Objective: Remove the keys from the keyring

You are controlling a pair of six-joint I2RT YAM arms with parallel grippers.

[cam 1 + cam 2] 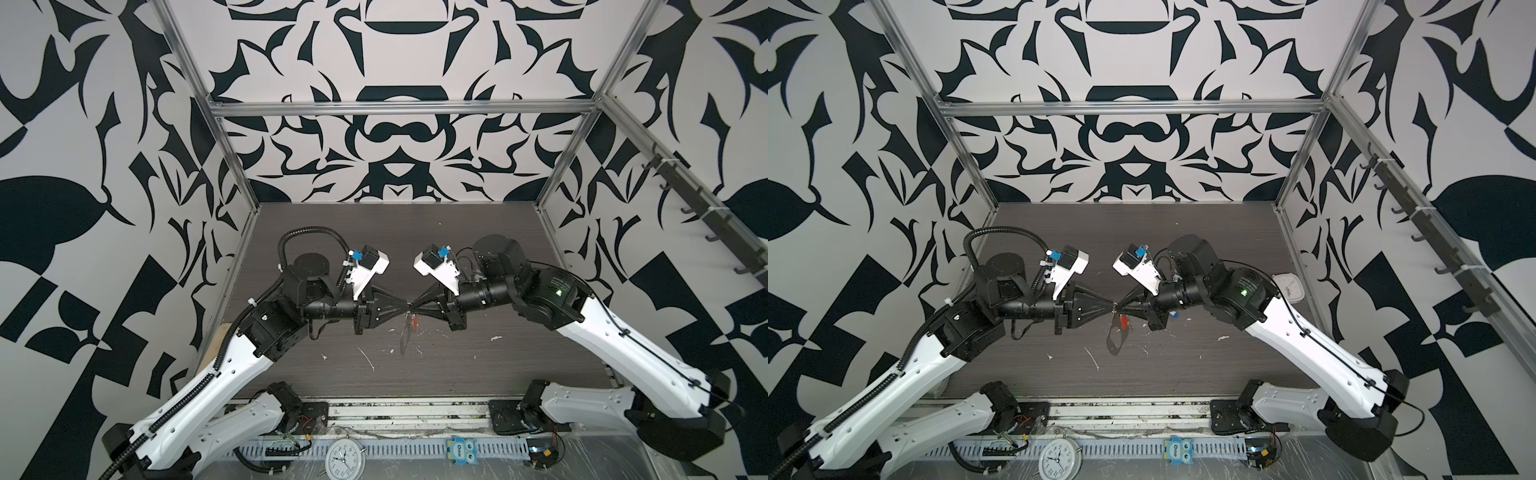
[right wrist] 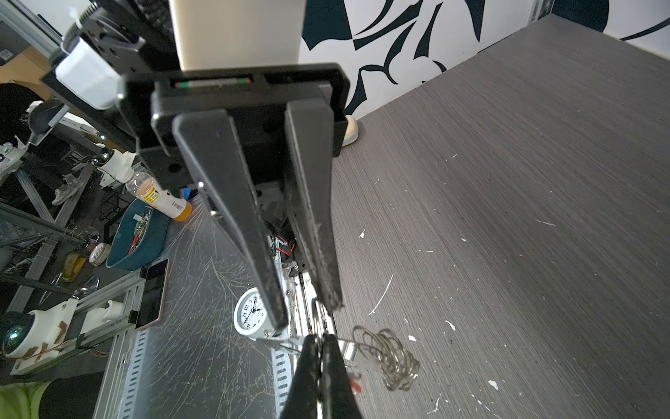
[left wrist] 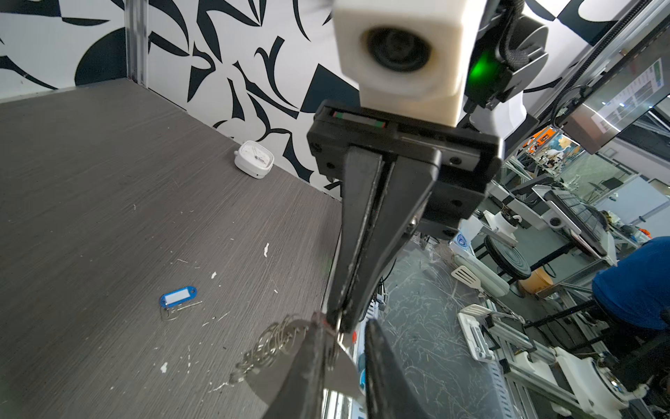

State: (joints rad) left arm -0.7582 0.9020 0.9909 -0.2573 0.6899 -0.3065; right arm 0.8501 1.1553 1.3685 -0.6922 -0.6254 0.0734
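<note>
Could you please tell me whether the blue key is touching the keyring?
Apart. The left wrist view shows the blue key lying on the table, with bare tabletop between it and the hanging keyring.

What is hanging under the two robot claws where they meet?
The keyring dangles there, with the red key alongside it. Its top end cannot be seen: it is pinched inside the right gripper.

You are reaching both arms inward, wrists roughly level, with the left gripper [image 1: 404,308] and right gripper [image 1: 414,306] meeting tip to tip; the left jaws are standing slightly parted, the right jaws pressing together.
</note>
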